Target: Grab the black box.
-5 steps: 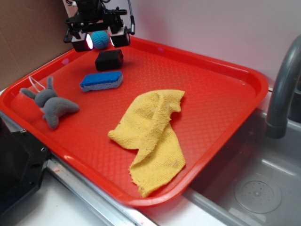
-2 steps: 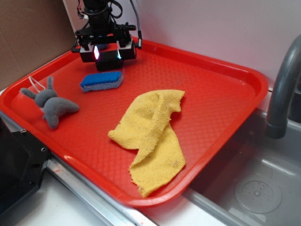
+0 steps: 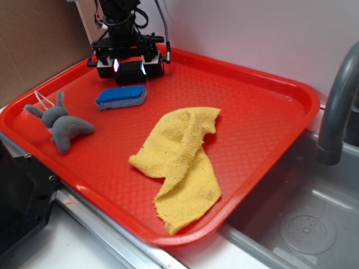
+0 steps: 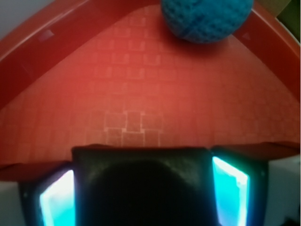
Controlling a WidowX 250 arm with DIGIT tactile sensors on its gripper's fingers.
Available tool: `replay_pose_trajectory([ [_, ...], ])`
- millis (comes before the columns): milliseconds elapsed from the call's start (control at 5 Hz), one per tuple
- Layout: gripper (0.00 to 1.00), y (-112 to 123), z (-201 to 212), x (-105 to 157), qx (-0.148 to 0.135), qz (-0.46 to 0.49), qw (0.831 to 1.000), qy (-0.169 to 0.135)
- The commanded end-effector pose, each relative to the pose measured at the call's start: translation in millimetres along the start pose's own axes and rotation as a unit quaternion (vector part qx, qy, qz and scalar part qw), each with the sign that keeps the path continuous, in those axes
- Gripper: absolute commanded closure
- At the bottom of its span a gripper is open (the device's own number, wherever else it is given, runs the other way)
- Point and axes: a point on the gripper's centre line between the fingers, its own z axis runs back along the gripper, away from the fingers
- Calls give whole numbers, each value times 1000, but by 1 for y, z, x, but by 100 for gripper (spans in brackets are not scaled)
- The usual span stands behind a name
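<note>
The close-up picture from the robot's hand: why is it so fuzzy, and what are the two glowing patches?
Wrist view: the black box sits too near the lens, so it blurs; lit cyan pads on the fingers flank it. Farther off, the blue ball and red tray look sharper. Exterior view: even light, no glare; the gripper glows faintly.

The small matte black rectangular box point(image 3: 130, 72) sits near the far left corner of the red plastic tray point(image 3: 263, 134), between the fingers of the gripper point(image 3: 129, 66). In the wrist view, a blue textured ball point(image 4: 206, 18) lies beyond it in that corner. The blue oblong sponge point(image 3: 121, 96) lies just in front of the box, the grey plush toy point(image 3: 60, 126) by the left edge, and the yellow crumpled cloth point(image 3: 182, 159) near the tray's middle.
</note>
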Motion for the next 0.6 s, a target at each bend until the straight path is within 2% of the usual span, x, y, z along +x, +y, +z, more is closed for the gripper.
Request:
replay_pose_trajectory([
  [0,100,5,0,-10,-7,21,1000,10],
  [200,100,-3,31,-9,16,-17,999,34],
  [400,100,-6,66,-11,-1,-31,998,46],
])
